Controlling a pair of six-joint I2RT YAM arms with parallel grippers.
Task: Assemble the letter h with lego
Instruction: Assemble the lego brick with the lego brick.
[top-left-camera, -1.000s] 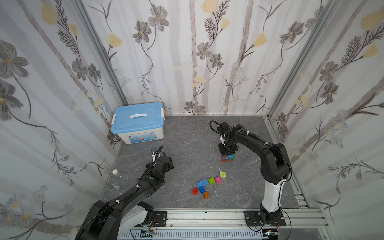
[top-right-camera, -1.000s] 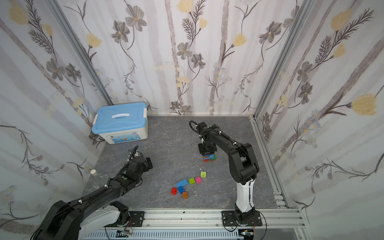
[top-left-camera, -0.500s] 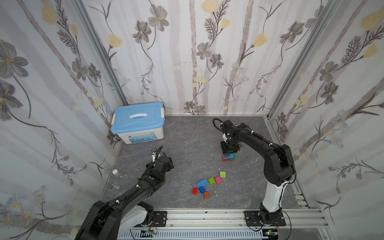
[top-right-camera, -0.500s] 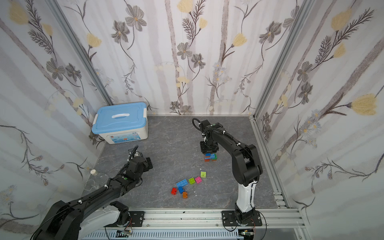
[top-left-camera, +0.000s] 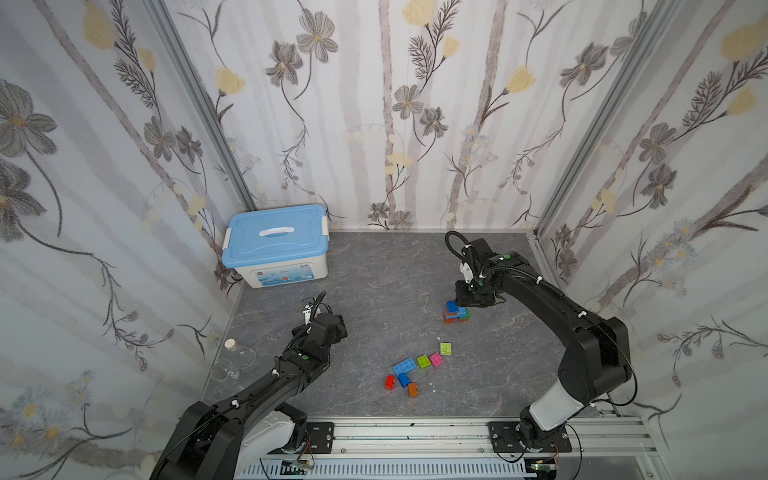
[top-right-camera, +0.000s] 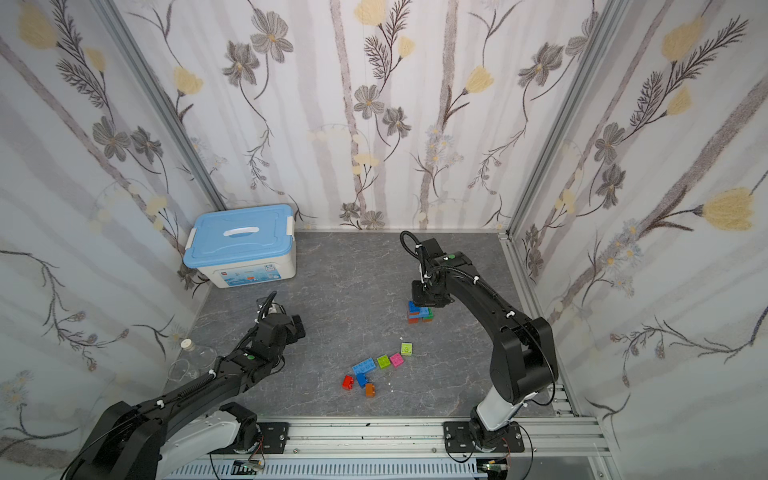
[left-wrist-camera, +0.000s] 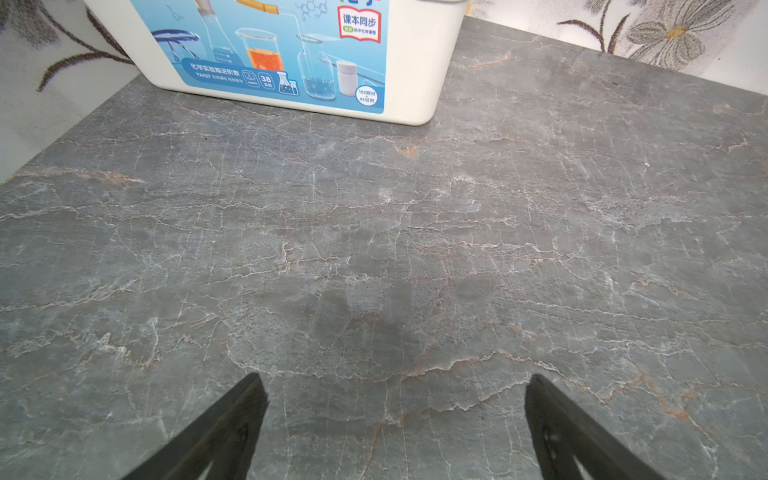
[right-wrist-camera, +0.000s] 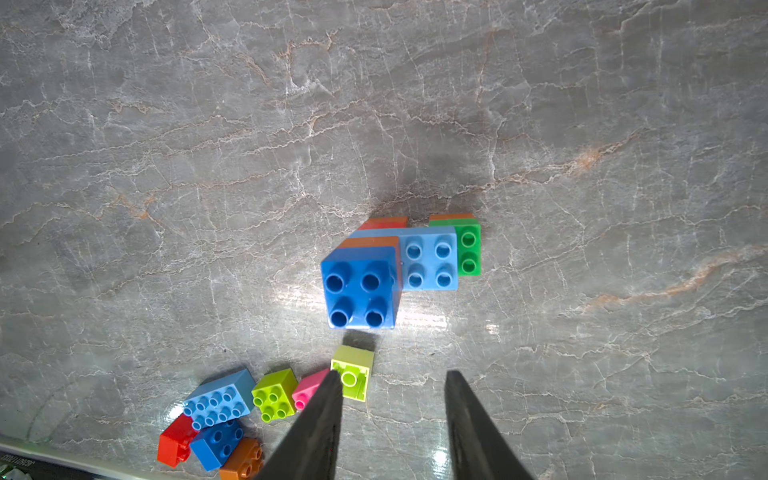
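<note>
The joined lego (top-left-camera: 456, 311) (top-right-camera: 420, 312) stands right of the table's middle. A blue cube (right-wrist-camera: 360, 286) tops its tall column, beside a light-blue brick (right-wrist-camera: 430, 259) and a green one (right-wrist-camera: 468, 249) over orange and red bricks. My right gripper (right-wrist-camera: 392, 374) (top-left-camera: 473, 296) hovers just above and behind it, open, with nothing between the fingers. Several loose lego bricks (top-left-camera: 415, 370) (top-right-camera: 374, 370) lie nearer the front: light-blue, lime, pink, red, blue, orange. My left gripper (left-wrist-camera: 395, 376) (top-left-camera: 332, 326) is open over bare table at the left.
A white storage box with a light-blue lid (top-left-camera: 276, 245) (left-wrist-camera: 415, 62) sits in the back left corner. A clear glass flask (top-left-camera: 232, 357) lies at the left edge. Patterned walls close three sides and a metal rail (top-left-camera: 415, 432) runs along the front.
My right gripper has parted its jaws a little, risen off the joined lego and drifted right. The blue cube stays on the column. The left arm has not moved.
</note>
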